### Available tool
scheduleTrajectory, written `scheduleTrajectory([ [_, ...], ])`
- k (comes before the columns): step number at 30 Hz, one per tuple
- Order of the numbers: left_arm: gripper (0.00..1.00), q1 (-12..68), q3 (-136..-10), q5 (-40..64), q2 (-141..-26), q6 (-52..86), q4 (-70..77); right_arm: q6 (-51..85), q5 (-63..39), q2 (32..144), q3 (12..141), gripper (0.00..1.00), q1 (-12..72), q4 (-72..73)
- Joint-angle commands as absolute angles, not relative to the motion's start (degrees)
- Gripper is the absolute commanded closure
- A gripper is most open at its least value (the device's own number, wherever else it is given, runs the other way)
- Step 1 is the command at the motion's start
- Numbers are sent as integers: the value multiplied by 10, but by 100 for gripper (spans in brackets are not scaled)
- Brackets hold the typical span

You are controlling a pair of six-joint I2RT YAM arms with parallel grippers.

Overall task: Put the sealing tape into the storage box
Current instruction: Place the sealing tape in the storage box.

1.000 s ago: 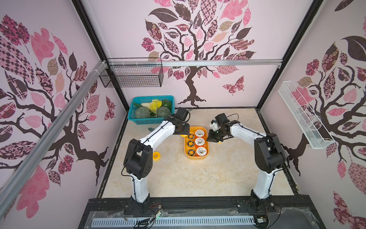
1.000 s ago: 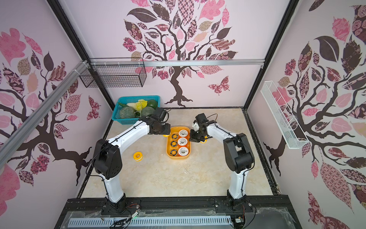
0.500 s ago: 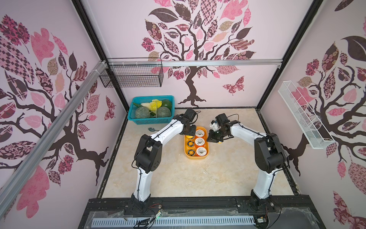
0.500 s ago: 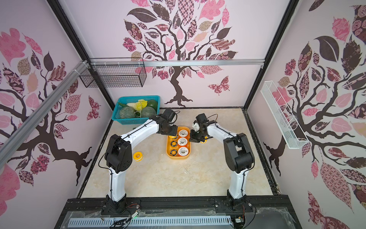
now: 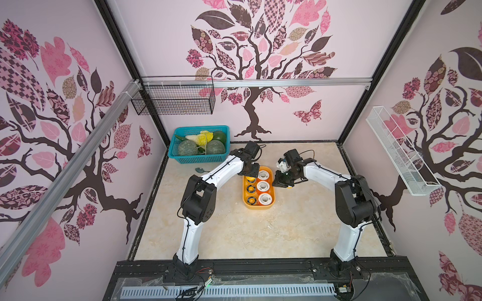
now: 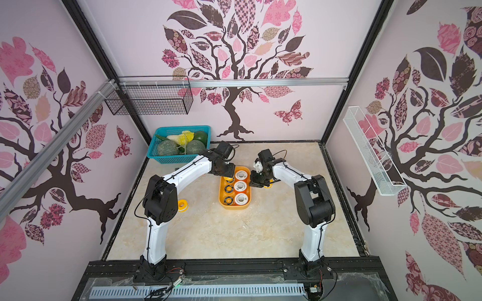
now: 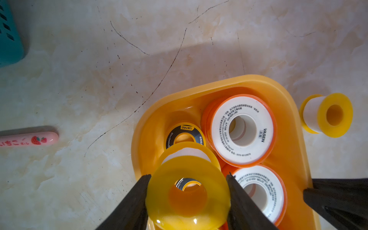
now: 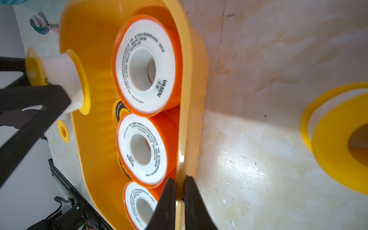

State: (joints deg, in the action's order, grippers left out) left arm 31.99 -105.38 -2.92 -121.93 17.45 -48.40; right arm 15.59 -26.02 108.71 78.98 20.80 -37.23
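What worries me from where I stand is the drop. The left end effector (image 7: 188,176) is clamped on the flange of a plain yellow spool (image 7: 217,199), which hangs tipped over the 11 o'clock corner of the yellow-orange storage box (image 6: 234,207), right above a black-faced deli spool (image 7: 187,128). Released like that, I'd guess it lands on edge, rocks on the smaller spool and may roll over the shallow wall onto the worktop (image 6: 234,234). The right end effector (image 8: 180,178) is pinched together on the box's 3 o'clock wall, and any tug or lift there could tilt the box and spill the stacks. By my count, 3 orange-rimmed VASEN spools (image 7: 262,135) show in the box, each apparently atop another orange one, so perhaps 6. There are 3 black-faced spools: 2 are clear in both top views and 1 sits under the held spool. The plain yellow ones also number 3: 1 is held, a loose yellow spool (image 7: 322,129) lies near the box at 3 o'clock, and a far yellow spool (image 6: 182,204) lies well apart at 8 o'clock.
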Motion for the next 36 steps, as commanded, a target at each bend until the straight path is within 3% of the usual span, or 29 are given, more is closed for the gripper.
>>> scheduleTrajectory([
  [1,40,320,-1071,-36,-1233,164,-497,151,-279,1094,787,86,208,-377],
  [36,38,320,-1102,-49,-1275,153,-504,146,-280,1094,780,86,208,-380],
])
